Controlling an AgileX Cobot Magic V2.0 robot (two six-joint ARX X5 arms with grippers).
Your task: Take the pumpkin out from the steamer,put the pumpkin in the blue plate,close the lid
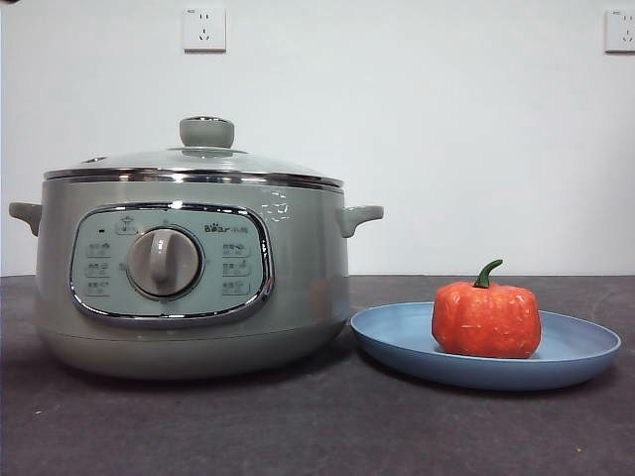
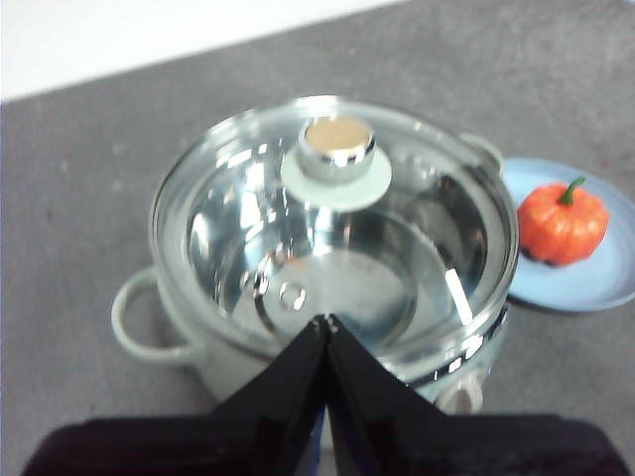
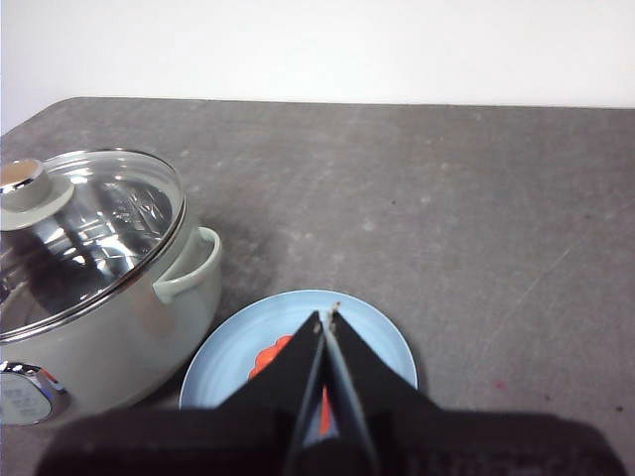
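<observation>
Sage-green steamer [image 1: 193, 273] stands on the dark grey table [image 1: 317, 426], control panel and dial facing the front camera. Lid [image 1: 198, 159] is seated on the steamer's rim, chrome edge level all round, knob uppermost. Through the glass, the left wrist view shows a bare metal interior.

Blue plate [image 1: 575, 347] lies flat on the table just beside the steamer, on the side of the handle that shows near it in both wrist views; whether plate rim and pot wall touch cannot be settled from these angles. Pumpkin [image 1: 486, 319] sits upright on the plate, green stem curving upward, apart from the steamer.

Left gripper [image 2: 326, 319] hangs back on the near side, short of the steamer, clear of the knob, its two jaws pressed together with nothing between them. Right gripper [image 3: 328, 313] hangs back on the near side, short of the plate beside the steamer, jaws likewise pressed together and empty; the pumpkin is mostly hidden behind them in that view, only orange slivers showing.

Two wall sockets [image 1: 203, 30] are mounted on the white wall behind the steamer.
</observation>
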